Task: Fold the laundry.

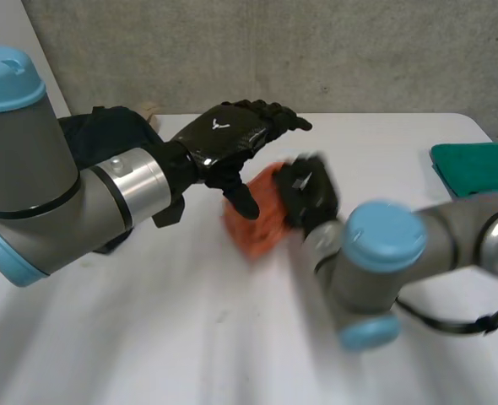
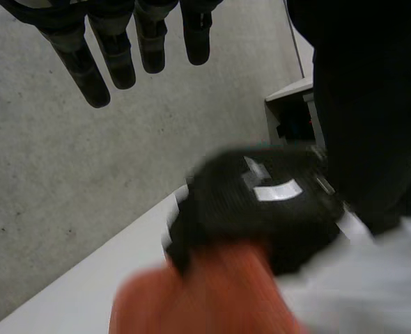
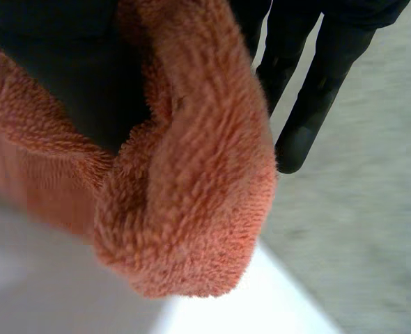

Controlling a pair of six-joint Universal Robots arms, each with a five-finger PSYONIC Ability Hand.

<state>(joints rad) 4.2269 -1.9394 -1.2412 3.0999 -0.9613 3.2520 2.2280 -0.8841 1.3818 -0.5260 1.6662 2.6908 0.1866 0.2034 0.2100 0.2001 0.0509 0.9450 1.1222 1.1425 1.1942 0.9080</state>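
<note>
A: Head view?
B: Right hand (image 1: 308,190) holds the orange towel (image 1: 262,215) up over the table's (image 1: 148,337) middle; left hand (image 1: 232,139) hovers beside it
A: Wrist views?
B: Left: fingers straight, released. Right: towel pinched against its thumb

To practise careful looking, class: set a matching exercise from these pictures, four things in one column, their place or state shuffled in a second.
1 orange towel
2 green cloth
3 left hand
4 right hand

A at the table's right edge
B fingers straight, holding nothing
C bunched between the two hands
D clutching the towel

Pairs: 1-C, 2-A, 3-B, 4-D
</note>
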